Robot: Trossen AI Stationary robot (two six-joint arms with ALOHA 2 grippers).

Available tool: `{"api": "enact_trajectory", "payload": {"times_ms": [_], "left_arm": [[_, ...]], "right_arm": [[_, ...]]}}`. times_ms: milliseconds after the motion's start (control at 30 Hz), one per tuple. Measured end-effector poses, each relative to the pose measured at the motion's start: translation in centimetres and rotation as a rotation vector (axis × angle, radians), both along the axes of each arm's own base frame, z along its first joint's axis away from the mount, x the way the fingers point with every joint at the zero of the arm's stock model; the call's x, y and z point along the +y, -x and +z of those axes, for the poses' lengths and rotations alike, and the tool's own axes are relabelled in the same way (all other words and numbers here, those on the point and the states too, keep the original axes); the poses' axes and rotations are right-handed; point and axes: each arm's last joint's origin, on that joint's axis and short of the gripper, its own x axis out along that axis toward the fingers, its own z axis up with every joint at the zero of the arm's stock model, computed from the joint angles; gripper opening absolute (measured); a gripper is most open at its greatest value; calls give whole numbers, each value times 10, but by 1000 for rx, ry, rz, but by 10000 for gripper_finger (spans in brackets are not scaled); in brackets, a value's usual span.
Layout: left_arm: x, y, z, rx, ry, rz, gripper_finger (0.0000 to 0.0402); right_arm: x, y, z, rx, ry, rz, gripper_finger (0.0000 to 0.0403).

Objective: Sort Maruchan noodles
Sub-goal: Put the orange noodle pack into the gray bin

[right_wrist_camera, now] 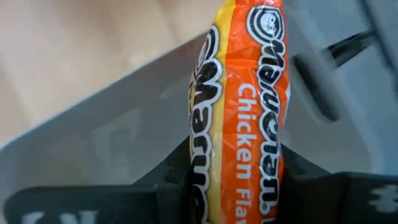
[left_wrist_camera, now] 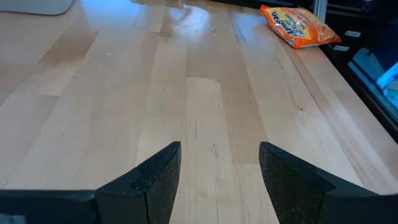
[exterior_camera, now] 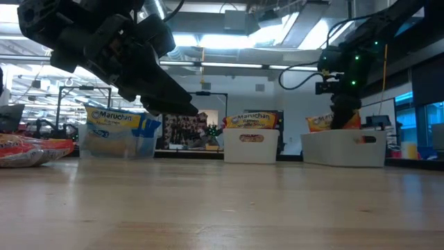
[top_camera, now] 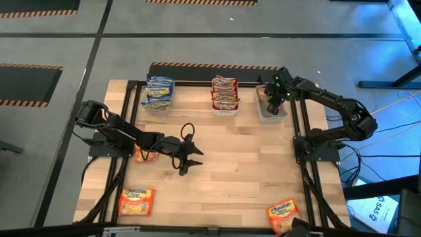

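Wooden table (top_camera: pixel 250 171), items as they lie, placed against the right bin.

Right bin (top_camera: pixel 271 113): whitish-grey plastic, at the table's far right corner. The right gripper (top_camera: pixel 271 102) hangs over it, fingers clamped on an orange packet (right_wrist_camera: pixel 245 112) of chicken-flavour noodles, held on edge inside the bin's walls. In the low view the packet (exterior_camera: pixel 331 122) shows just above the bin's rim (exterior_camera: pixel 343 147).

Middle bin (top_camera: pixel 225 105): just left of the right bin along the far edge, holding a stack of red packets (top_camera: pixel 224 92).

Left bin (top_camera: pixel 158 102): farther left again on the same edge, holding blue-and-white packets (top_camera: pixel 159 89).

Left gripper (top_camera: pixel 191 158): well away from the right bin, low over the bare middle of the table, fingers spread apart with nothing between them; bare wood shows between the fingers (left_wrist_camera: pixel 152 180) in its wrist view.

Loose orange packets: one (top_camera: pixel 135 201) at the near left corner, diagonally opposite the right bin; one (top_camera: pixel 284 214) at the near right edge, straight out in front of the right bin; a third (top_camera: pixel 145 154) partly hidden under the left arm.
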Motion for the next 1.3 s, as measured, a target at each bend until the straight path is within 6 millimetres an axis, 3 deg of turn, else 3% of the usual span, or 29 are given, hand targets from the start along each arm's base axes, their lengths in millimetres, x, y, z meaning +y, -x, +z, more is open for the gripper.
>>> {"api": "enact_trajectory", "payload": {"times_ms": [267, 500, 833, 1133, 1300], "left_arm": [[0, -1, 2, -19, 2, 3, 211], [0, -1, 2, -22, 3, 4, 211], [0, -1, 2, -22, 6, 4, 211], [0, -1, 2, -19, 28, 13, 211], [0, -1, 2, -18, 36, 17, 211]], "right_arm": [[27, -14, -4, 41, -123, 178, 107], [29, -28, -1, -33, -68, 194, 107], [-5, -25, 3, -109, 135, 219, 107], [-38, -14, -18, -157, 139, 208, 107], [-48, -15, -18, -158, 107, 163, 107]]}}
